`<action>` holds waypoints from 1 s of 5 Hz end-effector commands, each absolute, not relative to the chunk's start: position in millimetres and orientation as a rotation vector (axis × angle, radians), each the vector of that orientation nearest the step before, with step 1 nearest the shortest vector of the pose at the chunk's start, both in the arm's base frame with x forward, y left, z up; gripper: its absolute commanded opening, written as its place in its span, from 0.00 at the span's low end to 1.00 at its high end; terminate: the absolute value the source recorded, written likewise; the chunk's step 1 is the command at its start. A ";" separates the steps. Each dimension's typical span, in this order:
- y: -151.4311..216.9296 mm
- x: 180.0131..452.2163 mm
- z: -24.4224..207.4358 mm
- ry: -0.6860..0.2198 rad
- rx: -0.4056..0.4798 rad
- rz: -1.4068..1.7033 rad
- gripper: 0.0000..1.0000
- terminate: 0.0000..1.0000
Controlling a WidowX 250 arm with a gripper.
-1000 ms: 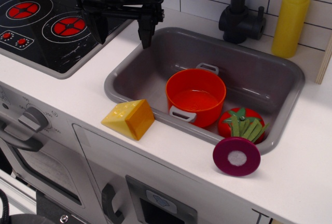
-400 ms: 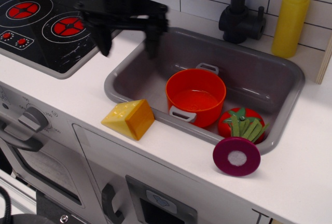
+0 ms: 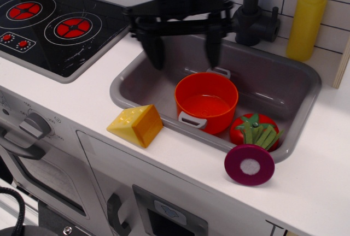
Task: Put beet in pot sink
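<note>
Gripper (image 3: pixel 185 54) has shifted right from over the counter by the stove (image 3: pixel 49 25) to above the sink's (image 3: pixel 284 77) back-left part, blurred, fingers spread wide, holding nothing. Beet (image 3: pixel 249 164) sits on the counter at the sink's front-right rim, just beside the tomato (image 3: pixel 254 129). Pot (image 3: pixel 206 102) in sink, empty. Cheese wedge (image 3: pixel 136 125) on counter.

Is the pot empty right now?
Empty. The pot shows only its bare orange floor; the beet lies on the counter outside the sink.
</note>
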State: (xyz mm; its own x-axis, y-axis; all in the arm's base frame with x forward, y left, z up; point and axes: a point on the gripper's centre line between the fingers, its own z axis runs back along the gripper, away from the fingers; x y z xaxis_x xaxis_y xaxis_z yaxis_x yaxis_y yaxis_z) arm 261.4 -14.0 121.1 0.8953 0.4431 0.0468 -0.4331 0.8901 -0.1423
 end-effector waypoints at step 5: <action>-93.4 261.1 58.9 -0.083 -0.145 0.412 1.00 0.00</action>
State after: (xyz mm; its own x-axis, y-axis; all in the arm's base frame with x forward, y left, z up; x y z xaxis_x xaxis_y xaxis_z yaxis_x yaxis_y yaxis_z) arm 253.4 -91.8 46.3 0.9091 0.4163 0.0166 -0.4106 0.9018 -0.1347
